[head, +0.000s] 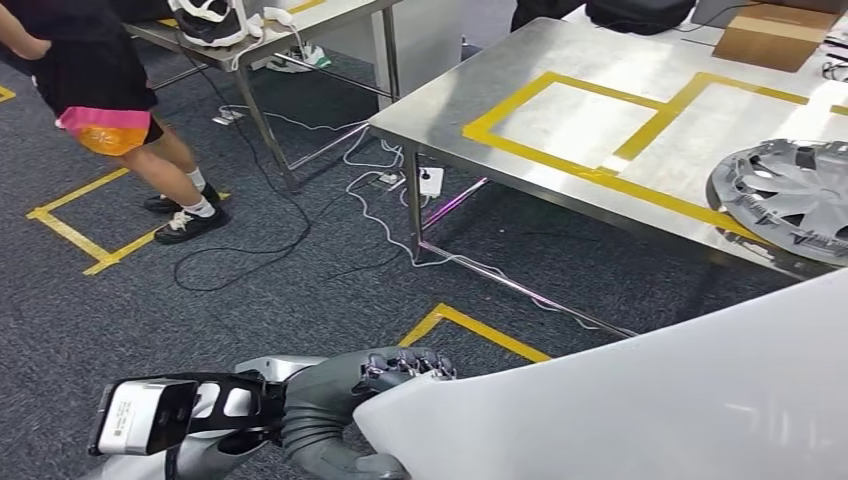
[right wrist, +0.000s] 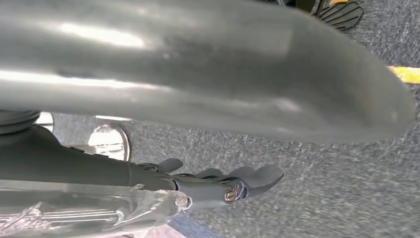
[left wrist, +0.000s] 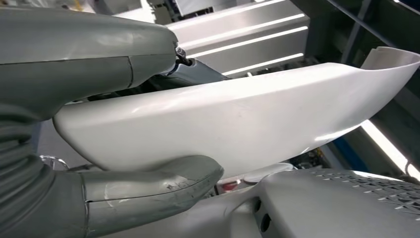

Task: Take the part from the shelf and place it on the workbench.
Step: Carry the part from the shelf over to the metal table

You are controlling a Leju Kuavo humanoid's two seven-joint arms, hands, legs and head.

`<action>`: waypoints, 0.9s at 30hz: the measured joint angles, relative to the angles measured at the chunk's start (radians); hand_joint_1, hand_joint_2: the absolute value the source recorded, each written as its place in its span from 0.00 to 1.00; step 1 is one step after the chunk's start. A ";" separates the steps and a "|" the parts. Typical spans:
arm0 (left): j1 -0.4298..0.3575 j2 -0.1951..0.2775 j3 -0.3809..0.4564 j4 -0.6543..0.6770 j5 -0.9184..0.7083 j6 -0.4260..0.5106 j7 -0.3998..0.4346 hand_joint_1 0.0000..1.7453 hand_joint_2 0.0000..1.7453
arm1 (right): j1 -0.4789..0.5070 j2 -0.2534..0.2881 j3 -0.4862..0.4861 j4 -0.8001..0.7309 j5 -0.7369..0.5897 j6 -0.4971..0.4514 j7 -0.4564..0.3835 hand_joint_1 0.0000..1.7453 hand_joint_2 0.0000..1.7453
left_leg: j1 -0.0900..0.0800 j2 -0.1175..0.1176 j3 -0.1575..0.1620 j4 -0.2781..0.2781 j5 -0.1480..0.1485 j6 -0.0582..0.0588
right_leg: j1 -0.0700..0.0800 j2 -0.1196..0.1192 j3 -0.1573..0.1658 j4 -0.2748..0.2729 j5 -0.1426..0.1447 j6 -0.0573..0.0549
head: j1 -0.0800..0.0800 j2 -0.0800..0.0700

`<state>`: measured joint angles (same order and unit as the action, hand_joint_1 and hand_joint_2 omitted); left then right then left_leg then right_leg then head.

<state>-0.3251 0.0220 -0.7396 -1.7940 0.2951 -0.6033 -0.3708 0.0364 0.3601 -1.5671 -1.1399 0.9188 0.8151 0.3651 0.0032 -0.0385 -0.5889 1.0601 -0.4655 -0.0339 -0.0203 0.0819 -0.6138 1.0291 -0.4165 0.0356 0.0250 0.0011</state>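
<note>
The part is a large curved white panel [head: 650, 400] filling the lower right of the head view. My left hand [head: 340, 400] grips its near left end, fingers curled over the edge. In the left wrist view the white panel [left wrist: 237, 124] lies between the thumb and the fingers of my left hand [left wrist: 99, 124]. The steel workbench [head: 560, 60], marked with yellow tape rectangles, stands ahead to the right, apart from the panel. My right hand [right wrist: 188, 89] hangs over grey carpet, thumb apart from its dark fingers [right wrist: 228, 183], nothing between them; a pale glossy edge lies beside the fingers.
A silver hubcap [head: 785, 195] lies on the workbench's right side and a cardboard box [head: 775, 35] at its far edge. A person [head: 110, 100] stands at the upper left near another table [head: 330, 15]. Cables [head: 300, 200] and yellow tape [head: 480, 330] run across the carpet.
</note>
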 joint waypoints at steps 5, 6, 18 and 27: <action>-0.003 -0.003 0.000 0.001 -0.005 0.002 -0.001 1.00 1.00 | 0.009 0.000 -0.001 0.000 -0.001 -0.002 0.000 0.00 0.00 | 0.001 -0.001 0.024 -0.061 0.014 0.029 | -0.003 0.012 -0.019 0.002 0.003 0.029 | 0.000 0.000; -0.003 -0.005 0.000 0.001 -0.005 0.002 -0.001 1.00 1.00 | 0.010 0.000 -0.001 0.000 -0.001 -0.002 0.000 0.00 0.00 | 0.002 0.009 0.024 -0.063 0.016 0.035 | -0.002 -0.007 -0.032 0.028 -0.015 0.032 | 0.003 0.000; -0.008 -0.002 -0.008 0.002 -0.033 0.005 -0.001 1.00 1.00 | -0.001 0.000 0.000 0.007 -0.001 -0.008 -0.015 0.00 0.00 | -0.013 0.108 0.037 -0.062 0.004 0.019 | 0.010 -0.116 0.008 0.003 -0.012 0.014 | 0.007 0.000; -0.012 0.008 -0.021 0.001 -0.027 0.003 0.007 1.00 1.00 | 0.000 0.001 0.000 0.012 -0.001 -0.011 -0.015 0.00 0.00 | -0.007 0.052 -0.101 0.212 -0.107 -0.006 | 0.001 -0.038 0.002 -0.002 -0.003 -0.013 | 0.001 0.000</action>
<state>-0.3367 0.0302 -0.7603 -1.7926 0.2686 -0.6007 -0.3640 0.0368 0.3609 -1.5671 -1.1276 0.9175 0.8043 0.3496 -0.0035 0.0131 -0.6899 1.2717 -0.5729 -0.0402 -0.0190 0.0438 -0.6121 1.0274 -0.4194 0.0227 0.0260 0.0011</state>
